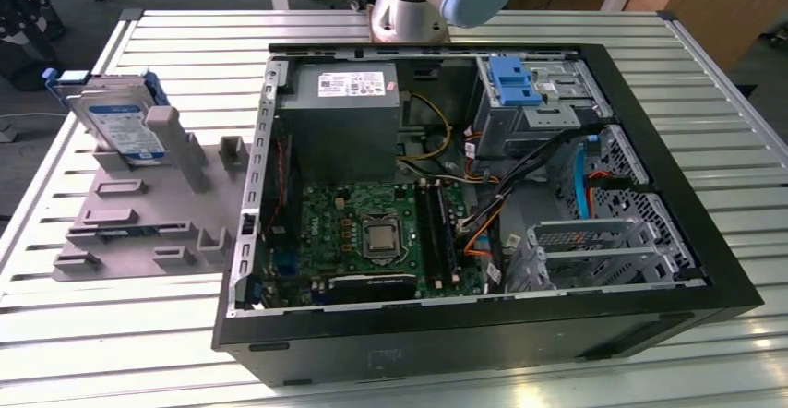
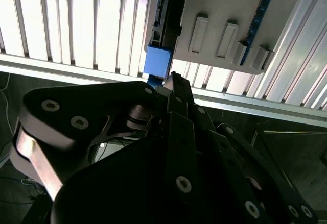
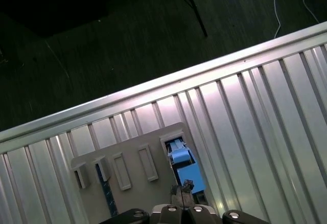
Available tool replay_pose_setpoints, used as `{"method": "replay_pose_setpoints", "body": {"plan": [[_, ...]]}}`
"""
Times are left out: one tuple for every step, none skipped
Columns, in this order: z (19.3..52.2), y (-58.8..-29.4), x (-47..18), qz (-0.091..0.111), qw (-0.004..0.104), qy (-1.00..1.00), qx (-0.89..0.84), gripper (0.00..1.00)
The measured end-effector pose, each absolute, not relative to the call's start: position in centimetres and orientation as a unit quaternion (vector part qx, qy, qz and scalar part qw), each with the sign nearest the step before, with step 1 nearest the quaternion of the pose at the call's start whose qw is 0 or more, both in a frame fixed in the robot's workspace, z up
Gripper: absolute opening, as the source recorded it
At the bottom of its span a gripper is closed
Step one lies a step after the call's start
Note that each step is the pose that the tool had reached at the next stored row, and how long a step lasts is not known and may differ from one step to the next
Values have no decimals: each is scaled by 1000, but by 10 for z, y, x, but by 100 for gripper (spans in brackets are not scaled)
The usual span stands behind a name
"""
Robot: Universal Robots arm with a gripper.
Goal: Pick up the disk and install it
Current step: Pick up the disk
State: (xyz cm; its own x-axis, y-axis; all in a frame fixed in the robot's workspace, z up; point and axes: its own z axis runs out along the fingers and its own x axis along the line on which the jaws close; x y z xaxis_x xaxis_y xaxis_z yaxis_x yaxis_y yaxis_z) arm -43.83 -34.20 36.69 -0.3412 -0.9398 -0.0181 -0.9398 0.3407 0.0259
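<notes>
We see the gripper [image 2: 172, 78] poised pointing down over the disk [image 1: 124, 122], upright in its grey holder [image 1: 148, 214] at the exterior view's left; fingers together, holding nothing.

A ribbed silver metal surface [image 1: 124, 334] is seen carrying two items: a flat grey plastic fixture plate with raised slots [image 1: 161, 210], laid toward the exterior view's left, and an open black computer tower case [image 1: 493, 334], laid on its side just beside it.
</notes>
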Motion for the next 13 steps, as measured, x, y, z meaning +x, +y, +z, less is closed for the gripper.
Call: {"method": "replay_pose_setpoints", "body": {"plan": [[367, -342, -438, -16, 0, -819, 574, 11], [367, -342, -438, -16, 0, -819, 574, 11], [367, -342, -438, -16, 0, -819, 574, 11], [367, -342, -438, -16, 0, -819, 574, 11], [367, -342, -438, -16, 0, -819, 574, 11], [367, -342, -438, -16, 0, -819, 574, 11], [367, -342, -438, -16, 0, -819, 574, 11], [367, -342, -438, -16, 0, -818, 575, 11], [367, -342, -438, -16, 0, -817, 576, 11], [367, -342, -438, -16, 0, -815, 579, 11], [367, -342, -438, -16, 0, -811, 584, 11], [367, -342, -438, -16, 0, -806, 591, 11], [367, -342, -438, -16, 0, -801, 599, 11]]}}
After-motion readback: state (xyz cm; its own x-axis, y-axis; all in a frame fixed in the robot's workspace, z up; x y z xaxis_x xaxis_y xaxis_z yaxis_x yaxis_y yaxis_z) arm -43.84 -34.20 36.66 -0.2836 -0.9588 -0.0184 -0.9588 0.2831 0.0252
